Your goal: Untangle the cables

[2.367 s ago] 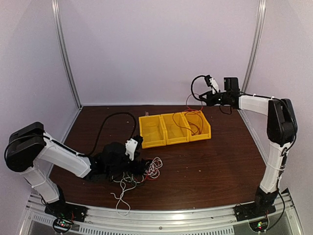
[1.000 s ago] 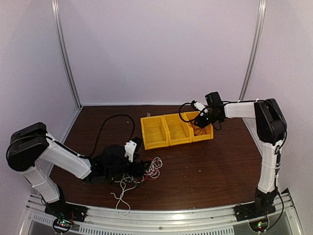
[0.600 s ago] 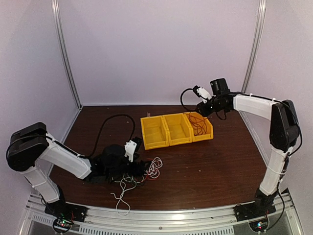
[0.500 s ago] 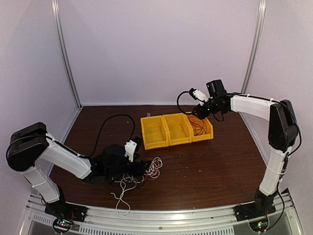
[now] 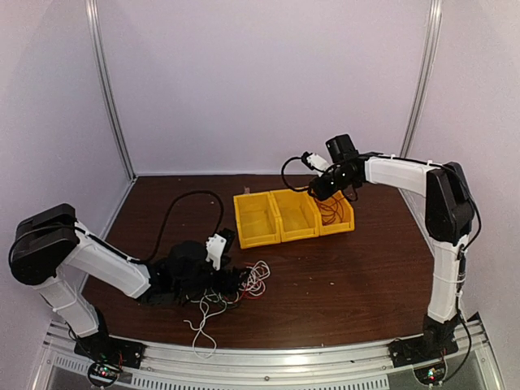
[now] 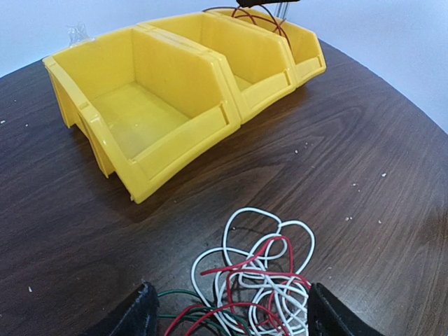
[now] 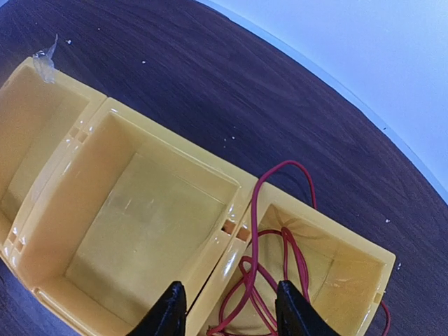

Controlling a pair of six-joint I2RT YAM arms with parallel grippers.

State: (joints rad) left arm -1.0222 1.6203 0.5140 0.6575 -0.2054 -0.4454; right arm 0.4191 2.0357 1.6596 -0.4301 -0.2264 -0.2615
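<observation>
A tangle of white, red and dark green cables [image 5: 236, 286] [image 6: 266, 273] lies on the brown table near the front left. My left gripper [image 5: 230, 279] [image 6: 227, 316] sits low over it, open, with the tangle's near loops between the fingertips. A separate red cable [image 5: 329, 209] [image 7: 283, 245] lies coiled in the rightmost yellow bin [image 5: 344, 218] [image 7: 350, 280], one loop draped over its far rim. My right gripper [image 5: 319, 187] [image 7: 227, 309] hovers above that bin's left wall, open; the red cable lies below the fingers, not pinched.
Three yellow bins stand in a row at the table's centre back. The left bin [image 5: 253, 236] [image 6: 154, 126] and the middle bin [image 5: 294, 230] [image 7: 140, 231] hold nothing. A thick black arm cable [image 5: 191, 195] arcs over the table's left side.
My right gripper came down from high at the right to the rightmost bin, opened, and shifted left; the red cable now lies in that bin. The left arm has not moved.
</observation>
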